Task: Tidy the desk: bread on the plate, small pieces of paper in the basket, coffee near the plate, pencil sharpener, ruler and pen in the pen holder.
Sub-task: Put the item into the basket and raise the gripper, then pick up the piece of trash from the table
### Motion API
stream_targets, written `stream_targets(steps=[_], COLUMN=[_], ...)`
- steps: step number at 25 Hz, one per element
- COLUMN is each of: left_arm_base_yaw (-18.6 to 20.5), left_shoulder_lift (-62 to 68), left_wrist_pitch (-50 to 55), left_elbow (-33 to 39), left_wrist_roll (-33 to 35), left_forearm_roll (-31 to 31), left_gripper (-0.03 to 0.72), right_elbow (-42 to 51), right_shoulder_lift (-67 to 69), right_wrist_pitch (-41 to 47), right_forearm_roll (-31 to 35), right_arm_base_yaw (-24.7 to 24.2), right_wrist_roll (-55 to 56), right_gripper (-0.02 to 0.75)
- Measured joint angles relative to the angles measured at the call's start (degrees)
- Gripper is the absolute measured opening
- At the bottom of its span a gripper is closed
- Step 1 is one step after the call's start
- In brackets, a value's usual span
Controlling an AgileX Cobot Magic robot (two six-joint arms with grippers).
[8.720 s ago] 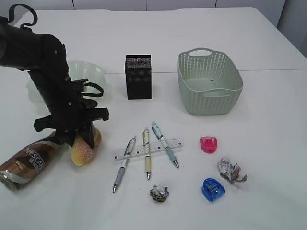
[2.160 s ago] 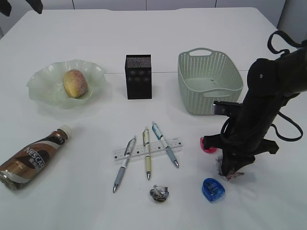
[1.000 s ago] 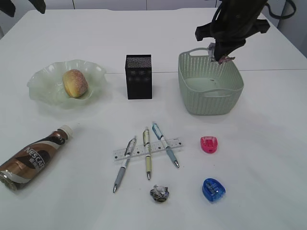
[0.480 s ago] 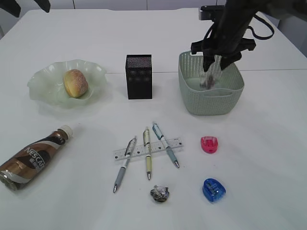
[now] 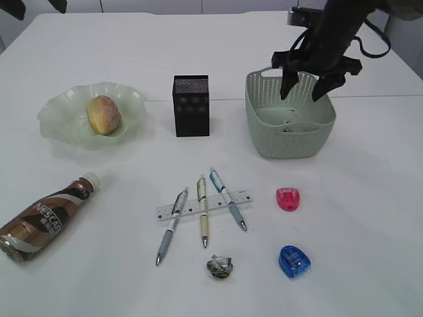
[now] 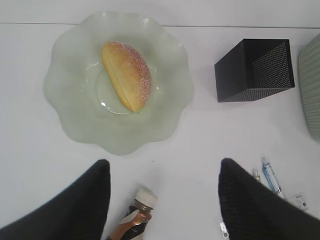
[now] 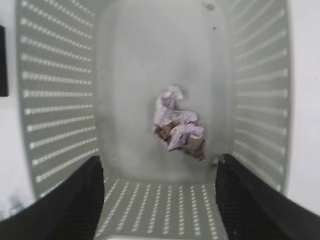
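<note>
Fingers spread wide and empty, the right gripper [image 5: 305, 86] hangs over the basket [image 5: 261, 122], where one crumpled paper ball [image 7: 177, 126] lies loose on the floor of the tub, clear of both pads. At the far left the left gripper [image 6: 162, 187] is likewise parted and holds nothing, poised high above the near edge of the plate [image 5: 56, 122], with the cap of the coffee [image 5: 46, 216] showing between its pads in the left wrist view. On the desk [image 5: 370, 198] the tidying looks roughly a third done, judging by where things lie. Bread [image 5: 104, 113] sits in the plate, and one scrap of paper is in the basket. A second paper ball [image 5: 219, 266] remains at the near edge of the desk, below the pens. The coffee lies on its side at the near left, well apart from the plate, and would still need moving closer. Nothing can be seen inside the pen holder [image 5: 191, 105], which stands between plate and basket. Three pens [image 5: 203, 210] lie across the ruler [image 5: 246, 197] in the middle of the desk, and a pink sharpener [image 5: 287, 198] and a blue sharpener [image 5: 293, 261] sit to their right, all untouched. The remaining paper ball seems the likely next errand for the right arm.
</note>
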Motion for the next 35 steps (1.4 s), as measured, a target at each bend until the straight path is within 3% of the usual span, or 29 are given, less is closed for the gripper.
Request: stream_targets(steps=[9,14,19,26,35], left_arm_base_yaw=[0.00,0.00,0.00,0.00,0.00], left_shoulder_lift=[0.00,-0.14,-0.52,-0.52,-0.89], left_wrist_pitch=[0.00,0.00,0.02,0.12,0.12], left_elbow=[0.00,0.00,0.00,0.00,0.00], left_wrist_roll=[0.00,0.00,0.00,0.00,0.68], left_forearm_roll=[0.00,0.00,-1.30,-2.10,-2.21], left_gripper=[0.496,0.496,0.496,0.496,0.496], right_elbow=[0.58,6.34,18.02,33.62,44.15], right_shoulder_lift=[-9.61,-18.68,-28.31,-34.06,-30.52], right_wrist_pitch=[1.78,1.87,1.87,1.91,1.69], right_forearm_roll=[5.48,8.60,8.58,2.49,1.98], right_arm_base_yaw=[0.00,1.72,9.53,22.62,24.54], right_wrist_roll=[-1.44,-1.85,-1.93,-2.07,-2.11], right_gripper=[0.492,0.491,0.491,0.490,0.489])
